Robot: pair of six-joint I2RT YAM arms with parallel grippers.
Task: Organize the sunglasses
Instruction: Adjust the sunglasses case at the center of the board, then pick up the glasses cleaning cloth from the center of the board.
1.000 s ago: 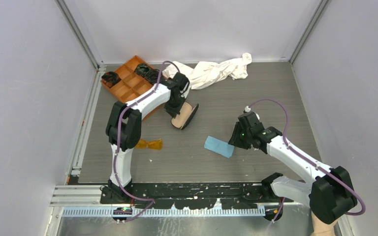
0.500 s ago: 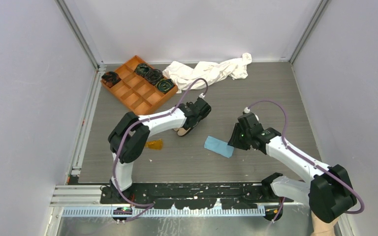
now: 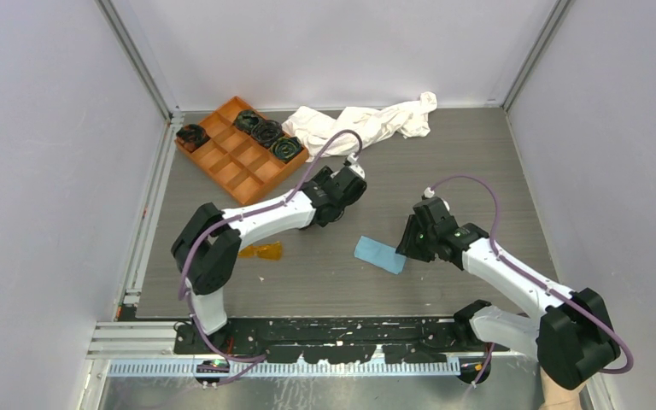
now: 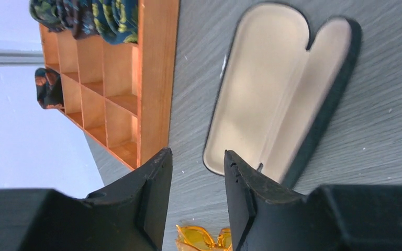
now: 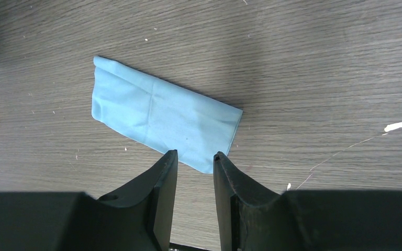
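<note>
- Since half a second ago, my left arm has raised its gripper and turned its wrist above the dark grey wood-grain table. The left gripper now sits above the spot where the case lay exposed. The right arm has not shifted.
- The left gripper has its fingers parted with nothing between them. Its wrist camera looks down on the black oval glasses case, which lies open with its beige lining up, just beside the orange wooden compartment tray.
- The right gripper hovers at the near edge of the light blue cloth. Its fingers are slightly apart and clamp nothing that I can see.
- The small sunglasses with translucent orange-amber lenses lie flat on the table near the left arm's elbow. They are apart from the case and untouched, and only their top edge shows in the left wrist view.
- I judge them very light, with stiff but brittle thin plastic and slick lenses that would skid under a hard pinch.
- I would take hold at the bridge or across one lens rim, closing gently. The thin arms look likely to flex or snap.
</note>
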